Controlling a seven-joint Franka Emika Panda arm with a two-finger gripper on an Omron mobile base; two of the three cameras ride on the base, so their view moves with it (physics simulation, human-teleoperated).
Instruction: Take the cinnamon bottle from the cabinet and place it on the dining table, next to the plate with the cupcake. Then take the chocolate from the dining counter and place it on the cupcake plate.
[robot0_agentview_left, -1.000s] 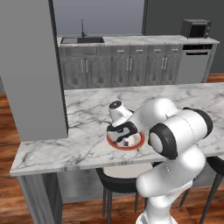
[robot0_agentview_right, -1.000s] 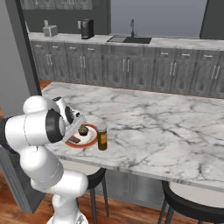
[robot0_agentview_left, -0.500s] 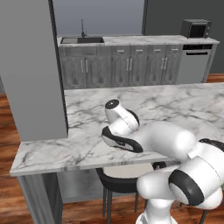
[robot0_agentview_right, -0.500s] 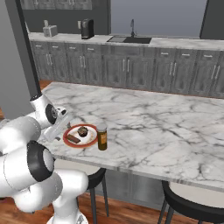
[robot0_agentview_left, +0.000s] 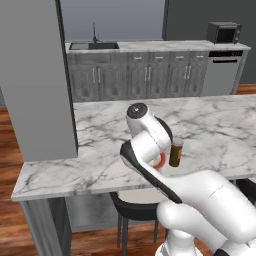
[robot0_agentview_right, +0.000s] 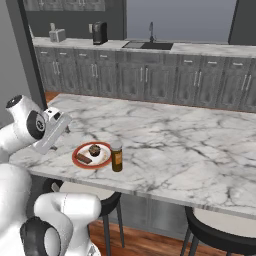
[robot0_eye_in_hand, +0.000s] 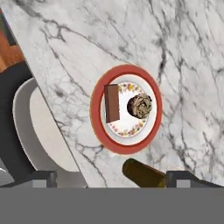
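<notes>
Even, soft rendered light, faint shadows, slightly blurry.
</notes>
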